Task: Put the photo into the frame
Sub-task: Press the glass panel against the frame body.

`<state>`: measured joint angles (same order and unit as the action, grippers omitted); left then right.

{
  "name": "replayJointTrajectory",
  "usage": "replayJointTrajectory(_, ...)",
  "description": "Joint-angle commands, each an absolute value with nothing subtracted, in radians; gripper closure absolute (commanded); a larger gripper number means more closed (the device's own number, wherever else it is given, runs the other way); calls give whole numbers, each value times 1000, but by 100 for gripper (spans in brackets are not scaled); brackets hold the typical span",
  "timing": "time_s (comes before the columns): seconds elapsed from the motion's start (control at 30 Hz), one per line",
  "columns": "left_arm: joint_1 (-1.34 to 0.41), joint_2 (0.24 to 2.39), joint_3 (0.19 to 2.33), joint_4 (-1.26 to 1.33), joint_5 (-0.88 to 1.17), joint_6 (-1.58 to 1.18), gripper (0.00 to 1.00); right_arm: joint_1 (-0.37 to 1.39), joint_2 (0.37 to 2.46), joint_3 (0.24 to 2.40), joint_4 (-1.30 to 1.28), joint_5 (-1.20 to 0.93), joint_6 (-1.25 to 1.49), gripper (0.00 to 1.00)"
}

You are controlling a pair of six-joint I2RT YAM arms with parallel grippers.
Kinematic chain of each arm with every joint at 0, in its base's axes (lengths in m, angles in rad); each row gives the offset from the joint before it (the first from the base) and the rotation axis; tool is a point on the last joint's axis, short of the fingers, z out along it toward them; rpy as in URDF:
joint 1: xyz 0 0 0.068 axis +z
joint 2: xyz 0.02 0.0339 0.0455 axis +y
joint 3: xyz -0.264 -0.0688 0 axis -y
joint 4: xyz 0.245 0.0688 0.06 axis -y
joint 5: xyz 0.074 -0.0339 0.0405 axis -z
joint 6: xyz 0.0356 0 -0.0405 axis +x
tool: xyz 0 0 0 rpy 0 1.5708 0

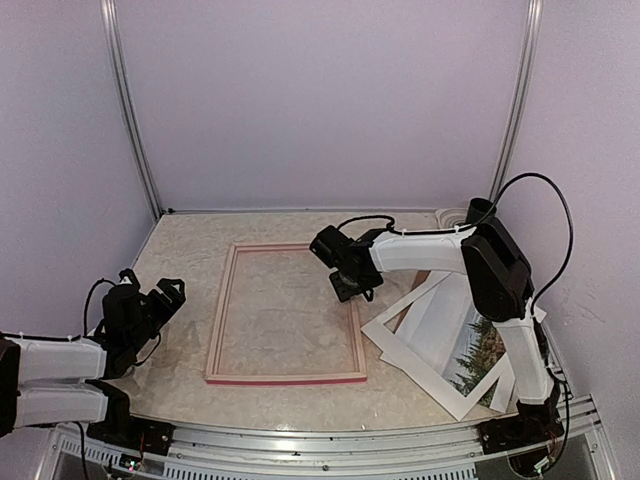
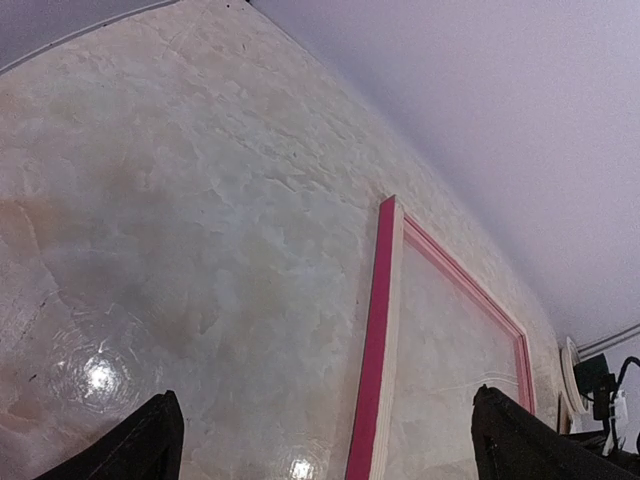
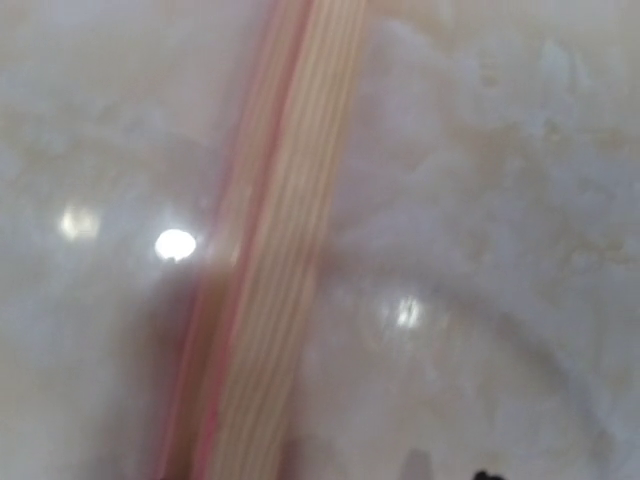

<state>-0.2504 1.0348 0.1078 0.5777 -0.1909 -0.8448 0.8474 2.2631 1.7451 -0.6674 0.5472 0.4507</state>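
The frame (image 1: 285, 315) lies flat in the middle of the table, pale wood back up, pink-red edges showing. My right gripper (image 1: 352, 287) hovers low over its right rail, which shows blurred in the right wrist view (image 3: 280, 280). Only one dark fingertip (image 3: 485, 475) shows there, far from the centre, so the jaws stand apart and empty. The photo (image 1: 482, 352) lies at the right, partly covered by white mat borders (image 1: 430, 330). My left gripper (image 1: 152, 287) is open and empty left of the frame. In the left wrist view (image 2: 325, 430) it looks along the frame's left rail (image 2: 375, 340).
A brown backing board (image 1: 415, 285) peeks out under the mats. A white round object (image 1: 455, 215) and a dark one (image 1: 480, 210) stand in the back right corner. Walls enclose the table on three sides. The right arm's cable (image 1: 555, 230) loops above it.
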Motion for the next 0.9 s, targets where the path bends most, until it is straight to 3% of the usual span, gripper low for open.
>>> replayJointTrajectory(0.0, -254, 1031, 133, 600, -183, -837, 1, 827, 2331, 1791, -725, 601, 445, 35)
replayJointTrajectory(0.6, -254, 1028, 133, 600, -178, -838, 1, 779, 2526, 2086, -752, 652, 389, 35)
replayJointTrajectory(0.87, -254, 1026, 133, 602, -178, -834, 1, 753, 2499, 2086, -651, 605, 323, 34)
